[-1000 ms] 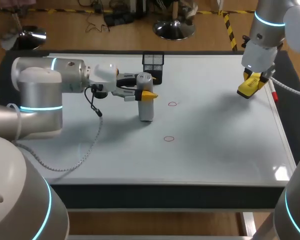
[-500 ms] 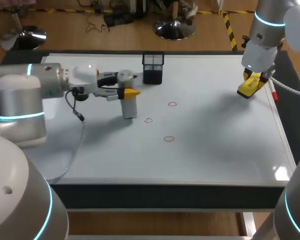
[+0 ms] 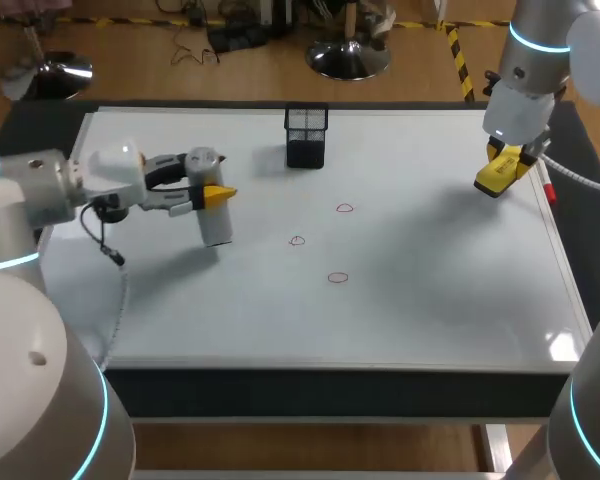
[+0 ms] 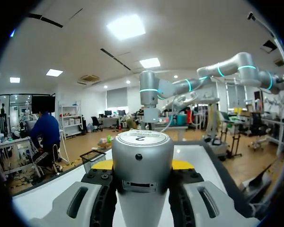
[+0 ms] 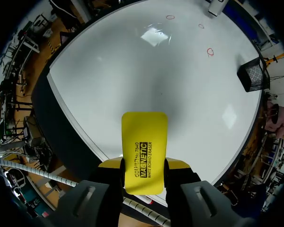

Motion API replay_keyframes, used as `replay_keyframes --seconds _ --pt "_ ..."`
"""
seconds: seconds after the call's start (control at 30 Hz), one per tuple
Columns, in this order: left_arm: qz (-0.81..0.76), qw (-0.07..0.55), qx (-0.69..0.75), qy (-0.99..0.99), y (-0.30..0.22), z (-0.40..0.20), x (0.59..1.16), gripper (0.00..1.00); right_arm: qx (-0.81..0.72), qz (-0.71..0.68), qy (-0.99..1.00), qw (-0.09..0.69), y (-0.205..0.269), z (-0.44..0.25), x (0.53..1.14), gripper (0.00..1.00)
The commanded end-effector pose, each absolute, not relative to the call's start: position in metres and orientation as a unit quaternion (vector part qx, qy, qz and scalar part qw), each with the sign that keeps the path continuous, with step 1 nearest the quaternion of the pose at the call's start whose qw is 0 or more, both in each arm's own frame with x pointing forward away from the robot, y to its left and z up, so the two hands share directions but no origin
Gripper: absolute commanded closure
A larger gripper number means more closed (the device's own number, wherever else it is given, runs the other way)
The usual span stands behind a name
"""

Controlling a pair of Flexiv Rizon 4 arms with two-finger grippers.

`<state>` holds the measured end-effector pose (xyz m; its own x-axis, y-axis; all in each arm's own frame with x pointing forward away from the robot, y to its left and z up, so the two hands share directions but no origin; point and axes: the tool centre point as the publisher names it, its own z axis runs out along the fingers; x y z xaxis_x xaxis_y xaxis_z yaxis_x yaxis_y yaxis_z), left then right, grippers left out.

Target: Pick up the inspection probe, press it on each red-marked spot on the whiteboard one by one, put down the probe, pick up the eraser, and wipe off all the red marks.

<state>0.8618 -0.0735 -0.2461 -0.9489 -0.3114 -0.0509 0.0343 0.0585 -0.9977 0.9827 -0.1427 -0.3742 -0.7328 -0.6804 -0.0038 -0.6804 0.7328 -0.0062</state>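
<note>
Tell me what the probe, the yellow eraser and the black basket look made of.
The probe looks like metal: satin silver with soft highlights. The eraser is probably plastic: a smooth yellow shell. The basket looks like black wire mesh, an open grid; metal or plastic, unclear.

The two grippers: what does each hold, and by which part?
Left gripper: the inspection probe, around its upper body. Right gripper: the yellow eraser, at one short end.

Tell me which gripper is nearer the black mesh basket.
Left. The left gripper, shut on the silver cylindrical probe, sits left of the basket; the right gripper, holding the yellow rectangular eraser, is farther, at the whiteboard's right edge.
</note>
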Motion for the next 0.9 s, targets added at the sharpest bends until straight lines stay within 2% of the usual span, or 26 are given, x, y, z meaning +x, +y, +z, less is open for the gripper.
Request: replay_keyframes --seconds 0.03,0.47,0.9 --pt "-0.667 0.175 -0.140 0.710 -0.048 -0.238 0.840 1.00 -0.366 -0.003 0.931 0.002 -0.143 -0.373 0.983 1.00" --pt "-0.644 0.215 -0.191 0.709 0.001 -0.240 0.809 1.00 -0.366 -0.003 0.931 0.002 -0.143 -0.373 0.983 1.00" --pt "-0.639 0.229 -0.214 0.703 0.016 -0.245 0.798 1.00 -0.366 -0.003 0.931 0.002 -0.143 -0.373 0.983 1.00"
